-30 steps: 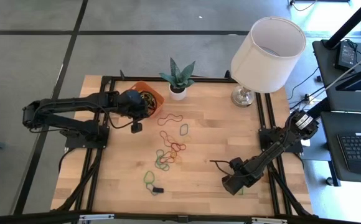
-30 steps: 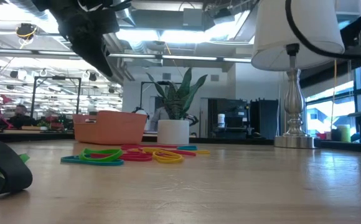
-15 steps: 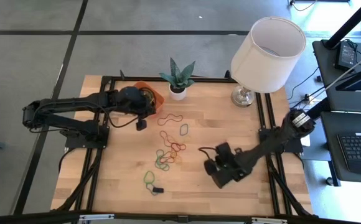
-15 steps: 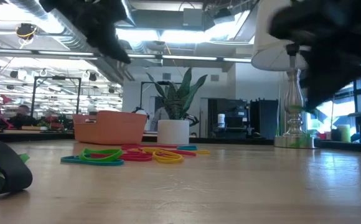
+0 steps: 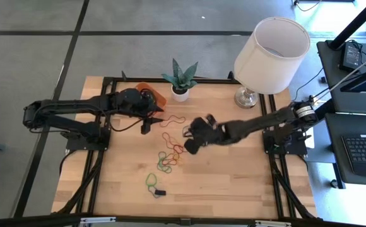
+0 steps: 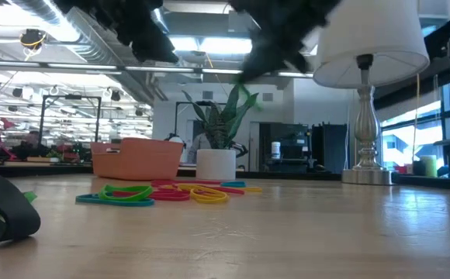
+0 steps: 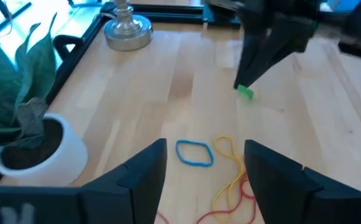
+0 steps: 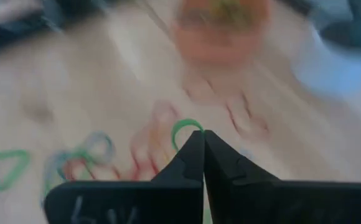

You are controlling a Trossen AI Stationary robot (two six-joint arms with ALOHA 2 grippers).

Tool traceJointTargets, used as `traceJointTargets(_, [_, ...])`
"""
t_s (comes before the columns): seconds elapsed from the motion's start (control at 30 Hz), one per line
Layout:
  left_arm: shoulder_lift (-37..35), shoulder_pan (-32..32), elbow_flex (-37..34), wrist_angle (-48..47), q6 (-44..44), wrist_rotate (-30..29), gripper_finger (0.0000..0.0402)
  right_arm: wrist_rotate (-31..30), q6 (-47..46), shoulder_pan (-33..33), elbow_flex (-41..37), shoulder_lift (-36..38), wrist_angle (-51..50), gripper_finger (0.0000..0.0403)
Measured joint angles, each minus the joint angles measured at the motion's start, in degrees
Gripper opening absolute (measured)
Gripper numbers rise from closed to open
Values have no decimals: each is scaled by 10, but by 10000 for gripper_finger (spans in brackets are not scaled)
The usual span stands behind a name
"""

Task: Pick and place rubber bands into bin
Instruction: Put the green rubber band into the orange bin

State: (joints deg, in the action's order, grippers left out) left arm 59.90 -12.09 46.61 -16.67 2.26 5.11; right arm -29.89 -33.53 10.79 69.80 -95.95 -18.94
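Right claw point(image 5: 187, 134) now over multicoloured rubber bands point(image 5: 172, 153)

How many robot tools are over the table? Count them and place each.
2. The left tool hangs open near the orange bin. The right tool is shut on a green rubber band, above the loose bands mid-table.

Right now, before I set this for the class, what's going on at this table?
Two robot arms are clearing rubber bands into an orange bin. The right gripper, shut on a green rubber band, is carrying it above the loose bands in mid-table, with the bin ahead of it. The left gripper hangs open beside the bin. Many bands remain on the wooden table.
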Motion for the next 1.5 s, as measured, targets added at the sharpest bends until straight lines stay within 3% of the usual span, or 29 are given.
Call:
traceJointTargets(0.13, [6,24,0,26,-21,-8,218,85,141,-48,0,8,109,1])
traceJointTargets(0.3, [28,52,1,103,-45,-30,219,198,238,-98,0,9,208,0])
traceJointTargets(0.57, [95,69,0,188,-82,-77,219,310,328,-139,0,22,214,0])
traceJointTargets(0.83, [148,69,0,234,-136,-92,212,324,395,-157,0,60,166,0])
traceJointTargets(1.13, [185,70,0,333,-147,-90,177,351,416,-163,0,60,134,0])
traceJointTargets(1.3, [194,71,0,329,-174,-77,125,351,419,-163,0,60,127,0])
traceJointTargets(1.5, [197,71,0,325,-176,-75,27,352,430,-167,0,60,129,1])
